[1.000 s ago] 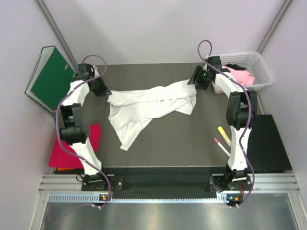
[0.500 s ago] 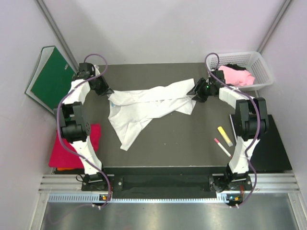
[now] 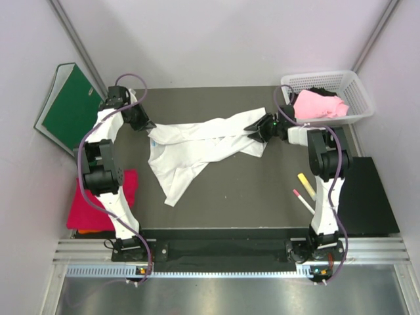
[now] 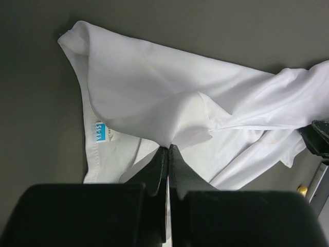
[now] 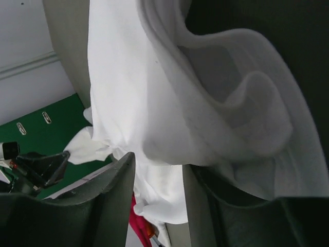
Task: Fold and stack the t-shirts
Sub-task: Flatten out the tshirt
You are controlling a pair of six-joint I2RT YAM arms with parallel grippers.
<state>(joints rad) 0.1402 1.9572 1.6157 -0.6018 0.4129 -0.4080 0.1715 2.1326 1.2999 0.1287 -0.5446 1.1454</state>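
Top external view: nearest, at the lower left, lies the crimson-red t-shirt (image 3: 98, 203), and at the centre the white t-shirt (image 3: 197, 147) is spread crumpled on the dark table (image 3: 249, 190). The left gripper (image 3: 146, 125) is fully closed, pinching the shirt's left edge; the right gripper (image 3: 254, 129) has its fingers (image 5: 115, 195) partly apart with the right edge between them. Farthest, at the upper right, the pink t-shirt (image 3: 318, 105) lies in the white basket (image 3: 363, 98).

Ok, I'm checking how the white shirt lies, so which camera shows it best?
The top view: the whole white shirt shows, outline and all. The left wrist view shows it from the end with a blue label across to the right gripper; the right wrist view, close-up folds and the cloth reaching to the left gripper.
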